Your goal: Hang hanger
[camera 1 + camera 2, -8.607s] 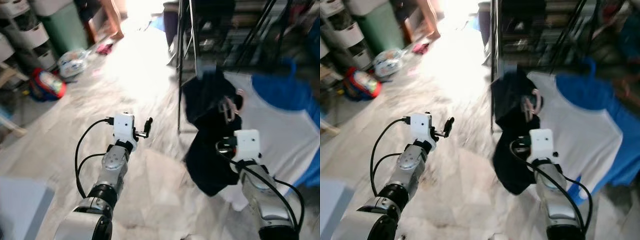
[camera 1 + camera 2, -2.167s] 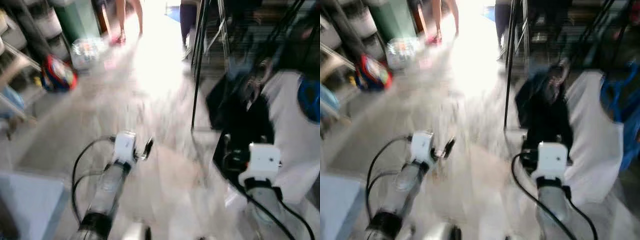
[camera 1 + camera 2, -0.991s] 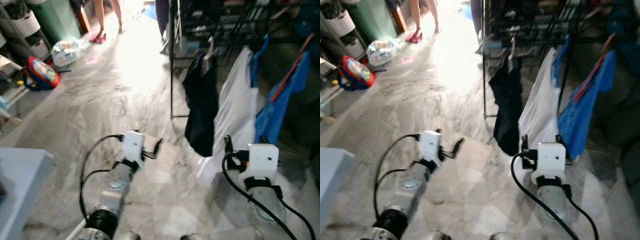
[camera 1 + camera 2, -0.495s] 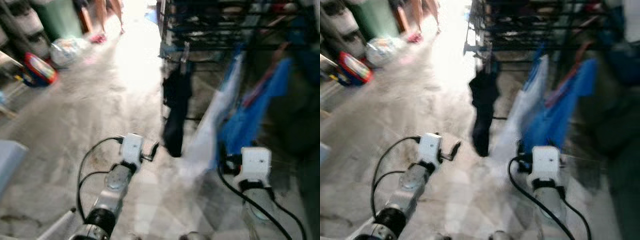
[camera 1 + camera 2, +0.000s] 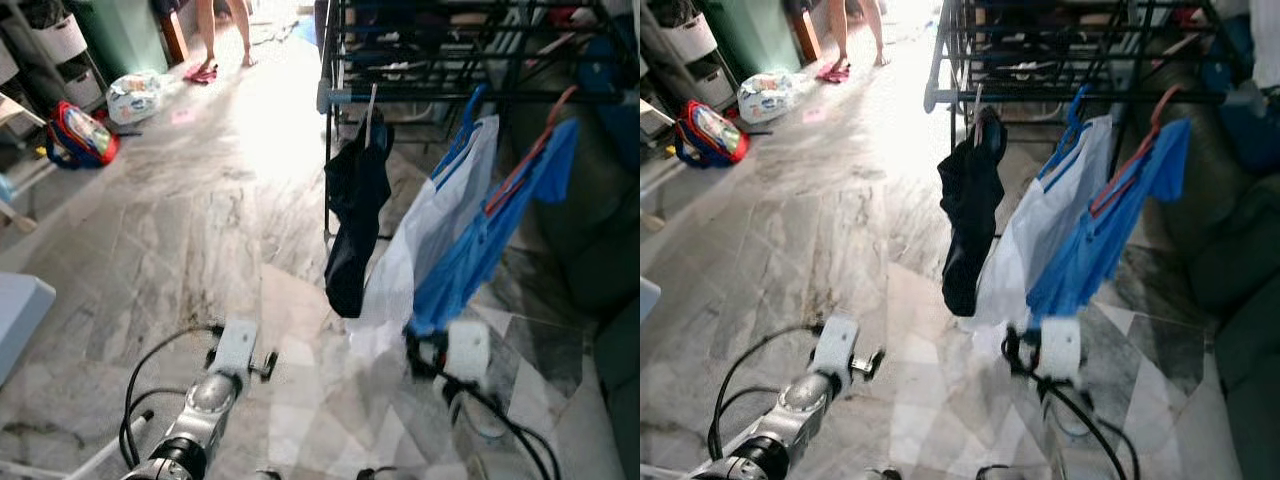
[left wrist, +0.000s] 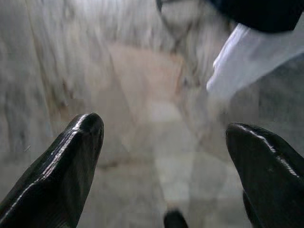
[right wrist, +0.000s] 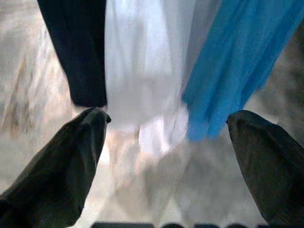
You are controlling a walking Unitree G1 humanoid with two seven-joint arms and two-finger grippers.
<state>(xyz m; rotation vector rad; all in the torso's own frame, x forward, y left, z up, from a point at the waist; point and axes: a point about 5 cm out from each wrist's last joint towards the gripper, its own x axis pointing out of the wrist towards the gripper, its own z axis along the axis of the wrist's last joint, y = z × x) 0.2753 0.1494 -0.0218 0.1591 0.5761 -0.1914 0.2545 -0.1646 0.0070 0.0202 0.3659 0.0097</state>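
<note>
While blurred, right gripper [image 7: 166, 156] spread below hanger [image 5: 371, 108]

Daylight glares off the marble floor [image 5: 270, 130] from the far doorway; wrist views blurred.

A lived-in home: a clothes rack [image 5: 420, 60] of hung garments ahead of the right gripper [image 7: 166, 142], marble floor [image 5: 200, 230], a backpack [image 5: 78, 135] far left.

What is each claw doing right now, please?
Left claw: open, holding nothing, over the marble floor.
Right claw: open, holding nothing.
</note>
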